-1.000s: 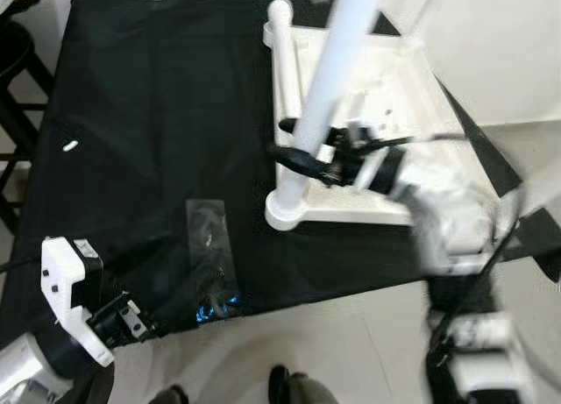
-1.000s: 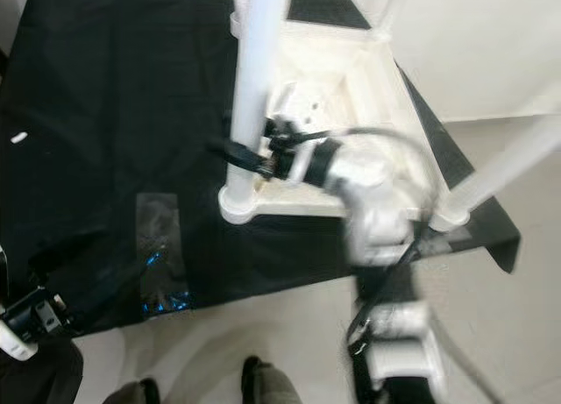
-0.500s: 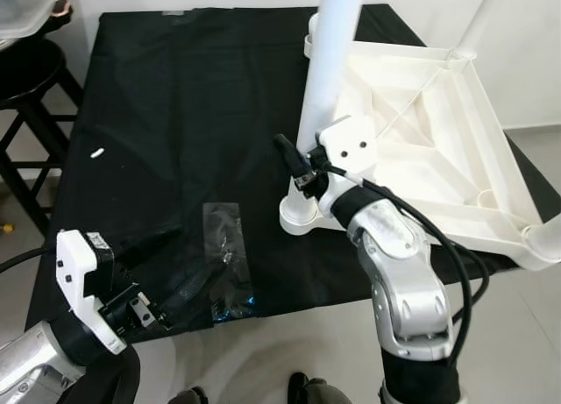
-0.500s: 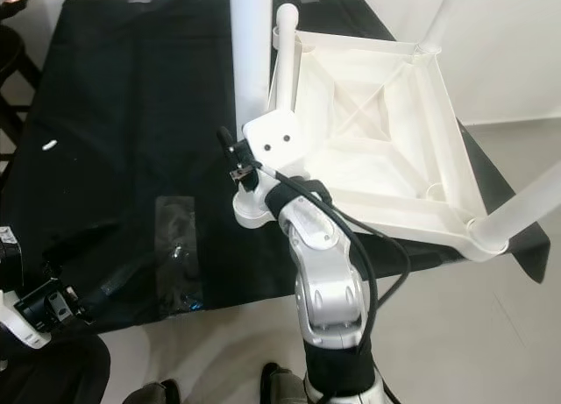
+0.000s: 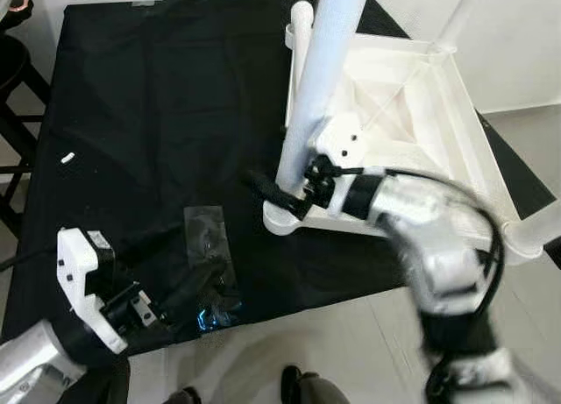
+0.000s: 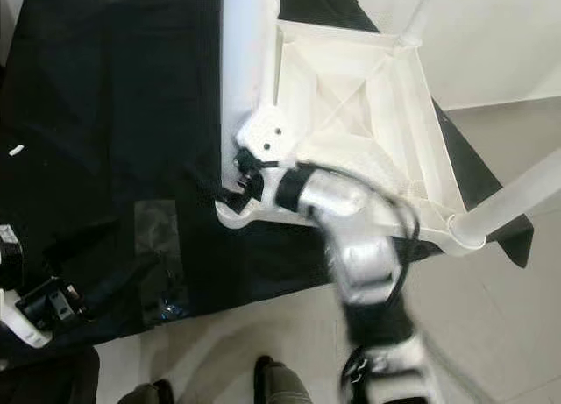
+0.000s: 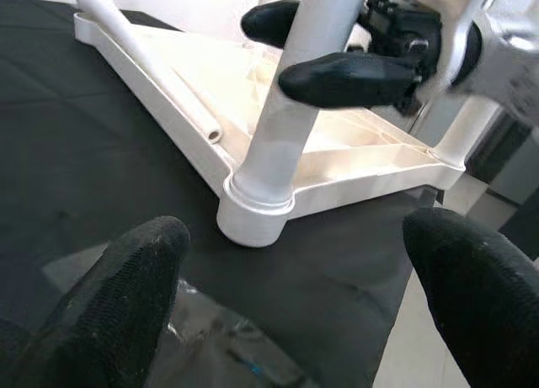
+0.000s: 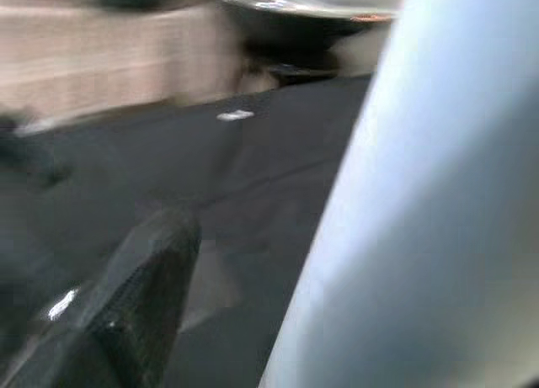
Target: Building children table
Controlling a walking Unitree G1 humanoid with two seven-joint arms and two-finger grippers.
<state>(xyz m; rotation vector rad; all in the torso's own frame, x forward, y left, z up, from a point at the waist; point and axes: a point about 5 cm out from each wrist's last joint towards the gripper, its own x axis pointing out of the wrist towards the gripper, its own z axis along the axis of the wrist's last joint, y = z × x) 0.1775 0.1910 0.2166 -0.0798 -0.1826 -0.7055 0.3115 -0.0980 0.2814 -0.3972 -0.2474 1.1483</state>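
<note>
The white children's table (image 5: 412, 115) lies upside down on the right half of the desk (image 5: 158, 88), which is draped in black cloth. One white table leg (image 5: 320, 80) stands upright in the near-left corner socket (image 5: 282, 218), and the right claw (image 7: 324, 47) is on it just above that socket, one black finger either side of the tube, open around it. The silver right arm (image 5: 438, 237) reaches in from the near right, blurred. A second leg (image 6: 517, 198) stands up at the near-right corner, and a third tube (image 5: 300, 27) lies along the far-left edge of the upturned top.

On the left, the left claw (image 7: 295, 262) hovers low over the near edge of the desk, its fingers (image 7: 135, 279) spread wide and holding nothing. Just beyond it lies a clear plastic bag (image 5: 209, 251) of small hardware, flat on the cloth and near the socket but apart from it. A small white piece (image 5: 67, 158) rests alone towards the far left. A dark stool (image 5: 13, 62) stands off the desk's left side.
</note>
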